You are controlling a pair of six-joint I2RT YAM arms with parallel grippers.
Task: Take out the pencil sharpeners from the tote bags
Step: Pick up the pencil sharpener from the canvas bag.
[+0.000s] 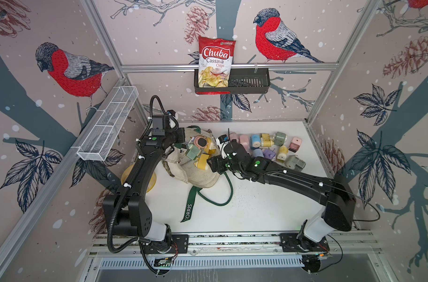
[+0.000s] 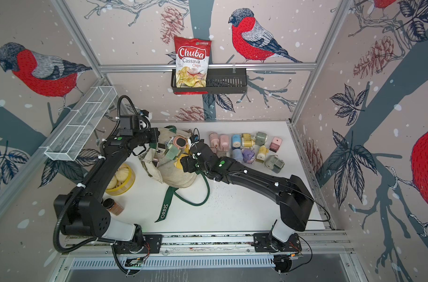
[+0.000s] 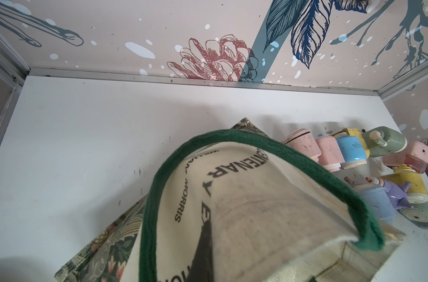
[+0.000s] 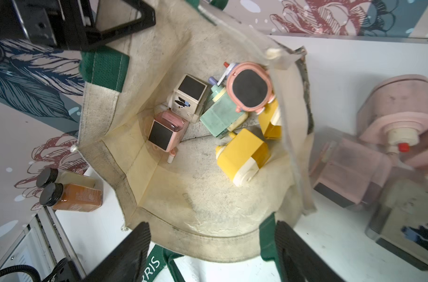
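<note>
The cream tote bag [image 1: 198, 175] [image 2: 176, 175] lies on the white table with its mouth held up and open. My left gripper [image 1: 183, 140] [image 3: 204, 244] is shut on the bag's far rim by a green handle [image 3: 157, 190]. Inside lie several pencil sharpeners: a pink round-faced one [image 4: 249, 90], a green one [image 4: 222, 114], a yellow one [image 4: 244, 153], a cream one [image 4: 188, 97]. My right gripper [image 1: 209, 162] [image 4: 211, 234] is open in the air above the bag's right side, holding nothing. Several more sharpeners [image 1: 264, 146] lie grouped on the table right of the bag.
A yellow bowl of pale discs [image 2: 121, 180] and spice jars [image 2: 114, 206] stand left of the bag under my left arm. A chips bag [image 1: 215, 63] sits in a black basket [image 1: 252, 83] on the back wall. A white wire basket [image 1: 108, 124] hangs at left.
</note>
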